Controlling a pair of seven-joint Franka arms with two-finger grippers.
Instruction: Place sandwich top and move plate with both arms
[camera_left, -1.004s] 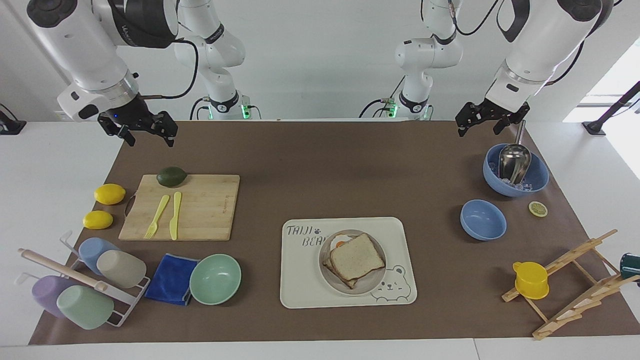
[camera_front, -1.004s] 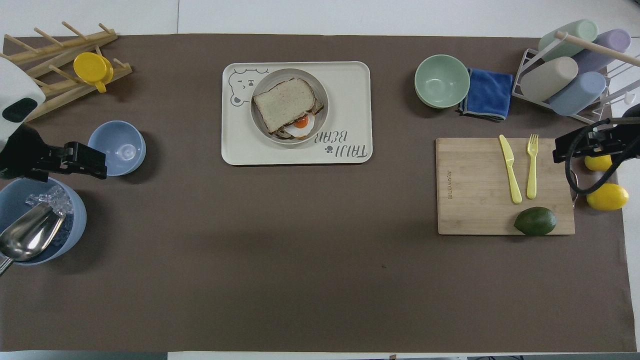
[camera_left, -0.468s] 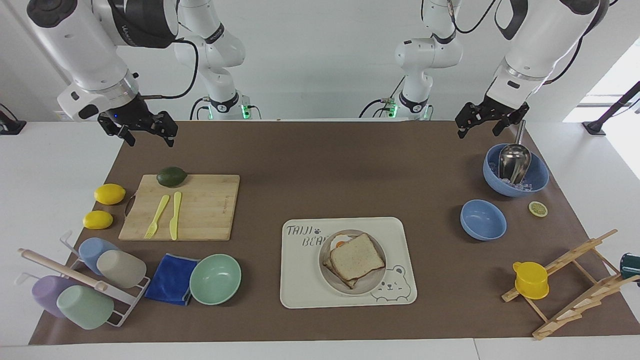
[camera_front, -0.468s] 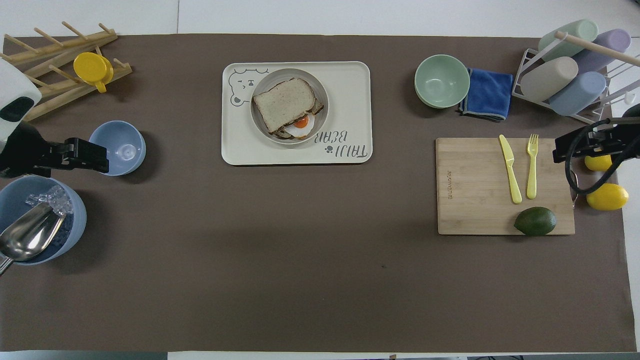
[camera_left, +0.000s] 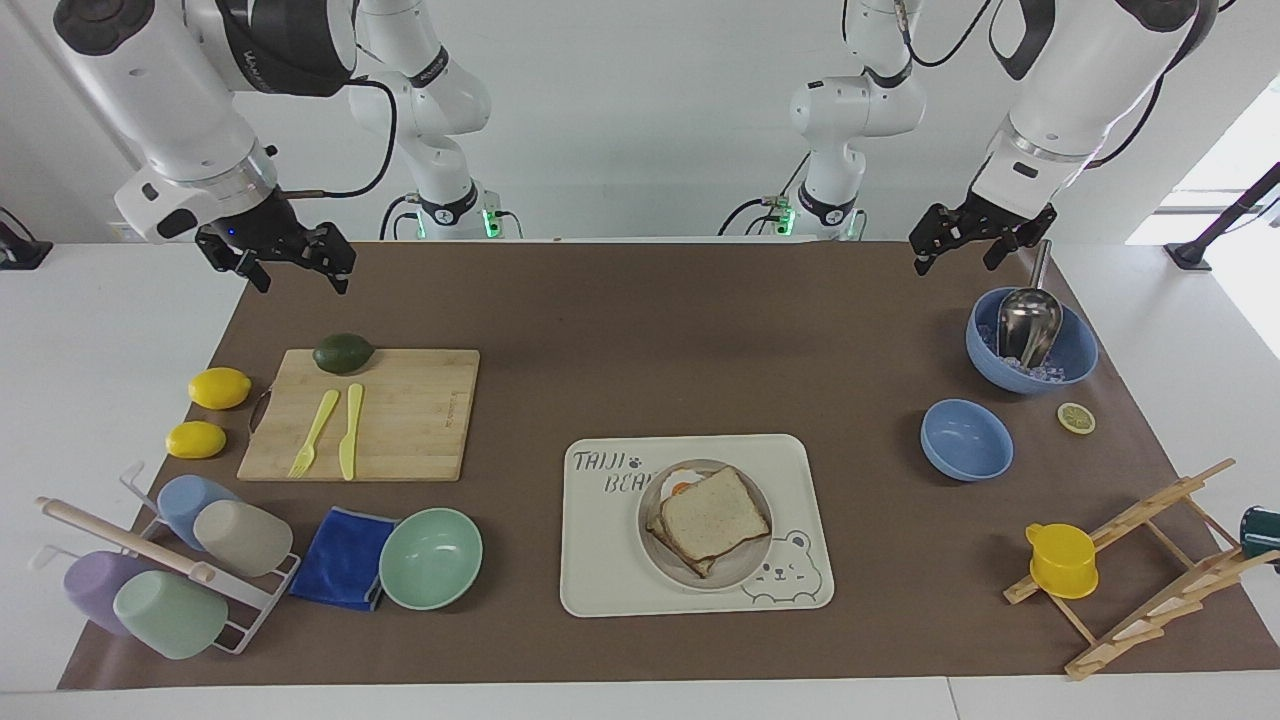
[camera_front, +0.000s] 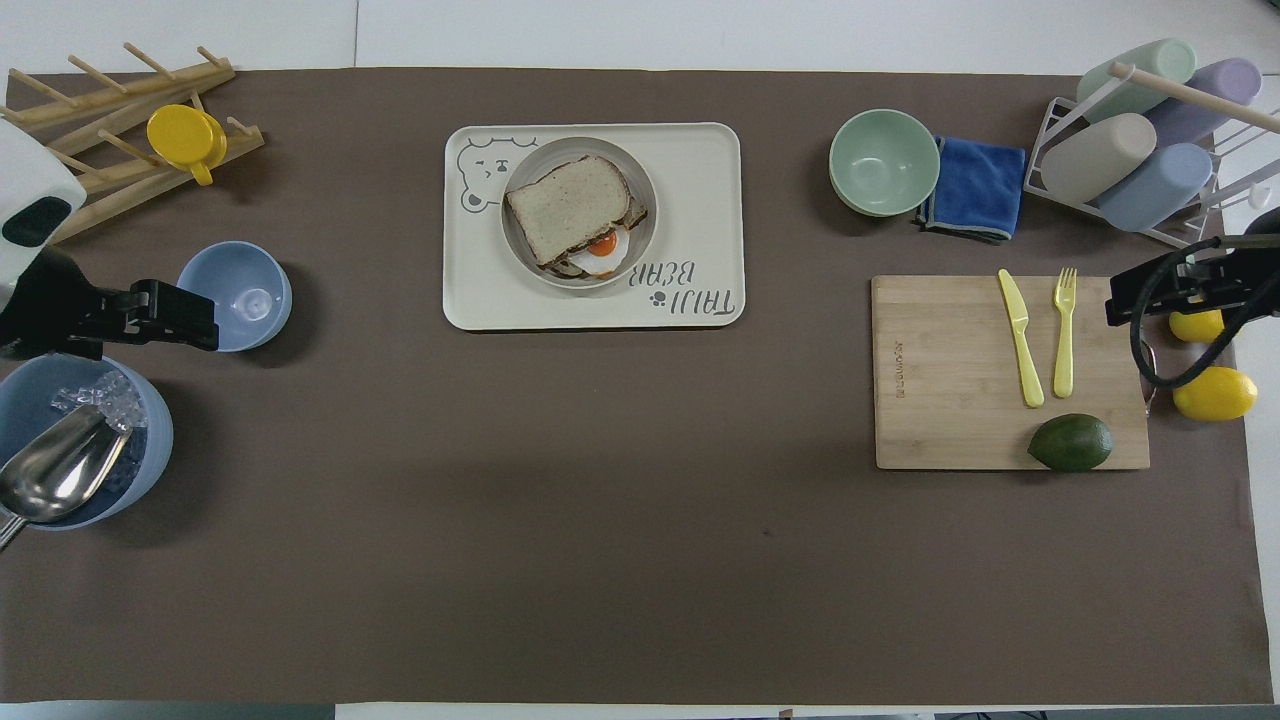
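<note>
The sandwich top (camera_left: 713, 519) (camera_front: 568, 208), a plain tan slice with a brown crust, lies on a slice with a fried egg (camera_front: 602, 244). Both rest on the round pale plate (camera_left: 752, 568) (camera_front: 645, 200), which sits on the cream bear tray (camera_left: 600, 570) (camera_front: 700, 180). My left gripper (camera_left: 957, 256) (camera_front: 203, 318) hangs open and empty over the mat at the left arm's end, near the ice bowl (camera_left: 1075, 355). My right gripper (camera_left: 300, 280) (camera_front: 1118, 298) hangs open and empty at the right arm's end, above the mat beside the cutting board (camera_left: 400, 420).
The ice bowl holds a metal scoop (camera_left: 1028, 322). A small blue bowl (camera_left: 966, 440), a lemon slice (camera_left: 1076, 417), and a wooden rack with a yellow cup (camera_left: 1062, 560) are nearby. The board carries an avocado (camera_left: 343, 352), a fork and a knife. Lemons (camera_left: 219, 387), a mint bowl (camera_left: 431, 558), a blue cloth (camera_left: 343, 558) and a cup rack (camera_left: 170, 575) are near it.
My left gripper has stayed still above the ice bowl. The right arm, the sandwich and the plate have not moved.
</note>
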